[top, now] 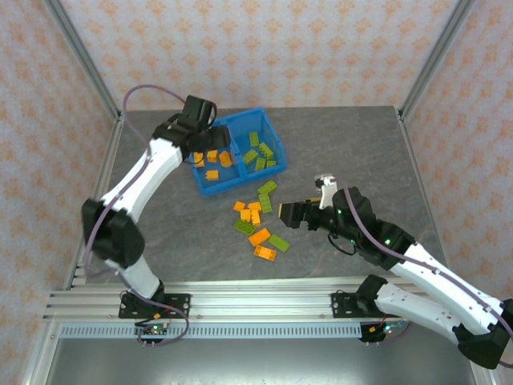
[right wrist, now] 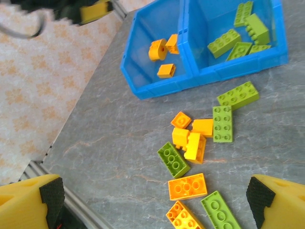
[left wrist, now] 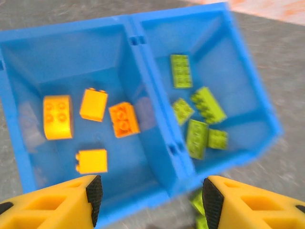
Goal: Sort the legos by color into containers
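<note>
The blue bin (top: 218,189) is set at the far side of the table and is split in two by a wall (left wrist: 153,114). Orange legos (left wrist: 124,119) are held in one side and green legos (left wrist: 197,137) in the other, so part of the sorting is judged to be done. More loose legos (top: 260,220), some orange and some green, are scattered on the table just in front of the bin.

The left claw (left wrist: 152,195) is held right above the bin, over the orange side. Its fingers (left wrist: 94,191) are spread apart and nothing is gripped between them. The right claw (top: 287,213) is held by the loose pile, on its right side. It is opened wide too, and it is empty.

A pick from the pile is judged to be the step in hand. A brick with space around it should be picked first, like the flat orange brick (right wrist: 187,186) in the part of the pile away from the bin. The little heap (right wrist: 190,138) nearer the bin, where bricks touch, is best left for later. The claw should be brought straight down and closed only when the brick is between the fingers. The brick should be lifted well above the bin's rim and let go only over the side of the same color.
</note>
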Robot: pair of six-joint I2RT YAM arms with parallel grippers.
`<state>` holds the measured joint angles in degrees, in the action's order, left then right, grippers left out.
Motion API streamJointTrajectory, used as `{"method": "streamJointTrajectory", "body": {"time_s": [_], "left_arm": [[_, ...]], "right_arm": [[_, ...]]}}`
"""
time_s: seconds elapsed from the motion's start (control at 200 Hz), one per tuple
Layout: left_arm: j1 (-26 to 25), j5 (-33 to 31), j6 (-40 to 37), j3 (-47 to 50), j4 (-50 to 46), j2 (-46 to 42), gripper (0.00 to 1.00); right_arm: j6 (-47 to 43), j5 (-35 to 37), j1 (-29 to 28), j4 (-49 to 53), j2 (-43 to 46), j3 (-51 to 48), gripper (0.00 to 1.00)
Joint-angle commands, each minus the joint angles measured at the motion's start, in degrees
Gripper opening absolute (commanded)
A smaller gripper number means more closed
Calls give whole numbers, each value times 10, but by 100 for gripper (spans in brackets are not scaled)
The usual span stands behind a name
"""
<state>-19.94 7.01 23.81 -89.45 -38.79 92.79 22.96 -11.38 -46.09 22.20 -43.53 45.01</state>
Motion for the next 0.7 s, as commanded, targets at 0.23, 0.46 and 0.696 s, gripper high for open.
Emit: {"method": "streamJointTrajectory", "body": {"time_s": [0.23,0.46,0.696], "left_arm": [[-295,-11,54,262,31,-109,63],[-400,-13,102,294,53,-35,95],[-419,-32,95,298,72,27,97]], "right_arm": [[16,65,-2,98,109,-26,99],[49,112,-2,131,174,-43,99],[62,112,-2,119,179,-51,99]]}}
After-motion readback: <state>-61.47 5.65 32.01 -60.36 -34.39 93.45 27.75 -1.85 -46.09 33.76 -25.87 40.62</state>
